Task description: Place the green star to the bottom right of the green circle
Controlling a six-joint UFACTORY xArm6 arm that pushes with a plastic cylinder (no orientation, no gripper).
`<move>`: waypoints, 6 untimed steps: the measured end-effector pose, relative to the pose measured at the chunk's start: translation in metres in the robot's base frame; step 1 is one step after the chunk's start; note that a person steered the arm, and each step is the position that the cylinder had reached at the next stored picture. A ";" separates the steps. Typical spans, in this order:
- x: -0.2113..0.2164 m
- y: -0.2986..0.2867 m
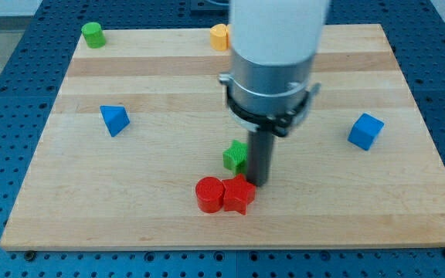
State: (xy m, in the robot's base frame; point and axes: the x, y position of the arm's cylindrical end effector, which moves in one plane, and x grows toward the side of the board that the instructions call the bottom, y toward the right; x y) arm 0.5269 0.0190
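Camera view looks down on a wooden bench (168, 224) resting on a blue pegboard (6, 46). No pincer shows here; the arm (273, 69) ends in a dark rod, and my tip (259, 184) sits on the wood near the middle, toward the view's bottom. The green star (236, 156) lies just to the view's left of the rod, touching it or nearly so; I cannot tell which. Just below the star are two red blocks side by side and touching: a red cylinder (208, 194) on the view's left and a red star-like block (239, 194) on the right, whose upper edge is right beside my tip. The green circle (93, 34) stands well apart, at the bench's top left corner. An orange block (220, 36) sits at the top edge, partly hidden by the arm. A blue triangle (114, 120) lies on the view's left, and a blue cube (365, 130) on the right.
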 end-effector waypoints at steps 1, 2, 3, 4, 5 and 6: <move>-0.032 -0.039; -0.077 -0.082; -0.109 -0.114; -0.095 -0.120; -0.056 -0.114; -0.035 -0.079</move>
State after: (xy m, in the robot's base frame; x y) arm 0.4915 -0.0604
